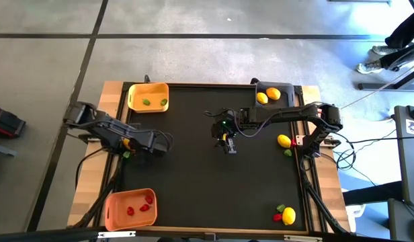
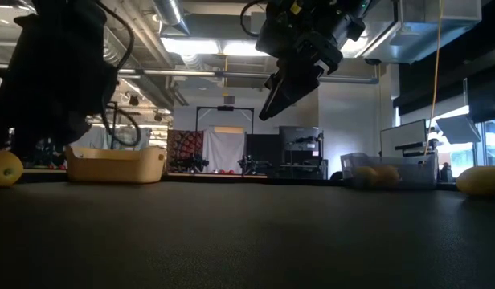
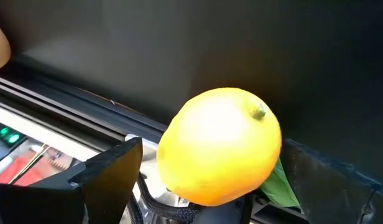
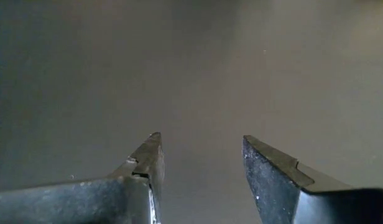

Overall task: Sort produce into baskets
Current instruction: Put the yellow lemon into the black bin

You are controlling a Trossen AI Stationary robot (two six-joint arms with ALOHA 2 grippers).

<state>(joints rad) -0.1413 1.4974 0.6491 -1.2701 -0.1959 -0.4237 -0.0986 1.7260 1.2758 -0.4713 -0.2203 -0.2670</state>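
A yellow lemon [image 3: 219,152] lies at the mat's left edge with a green piece [image 3: 281,186] beside it. My left gripper [image 1: 131,144] is open, slanting down over the lemon with one finger [image 3: 110,168] on either side. Whether they touch it does not show. My right gripper [image 4: 201,162] hangs open above the middle of the mat [image 1: 193,168], nothing between its fingers. The yellow basket [image 1: 135,89] at the far left holds two green pieces. The orange basket [image 1: 113,202] at the near left holds red pieces. The dark grey basket [image 1: 261,85] at the far right holds two lemons.
Another lemon [image 1: 284,141] and a green piece [image 1: 287,152] lie near the mat's right edge. A lemon [image 1: 288,216], a red piece [image 1: 277,217] and a green piece [image 1: 281,208] lie at the near right corner. A person's feet [image 1: 375,64] show beyond the table.
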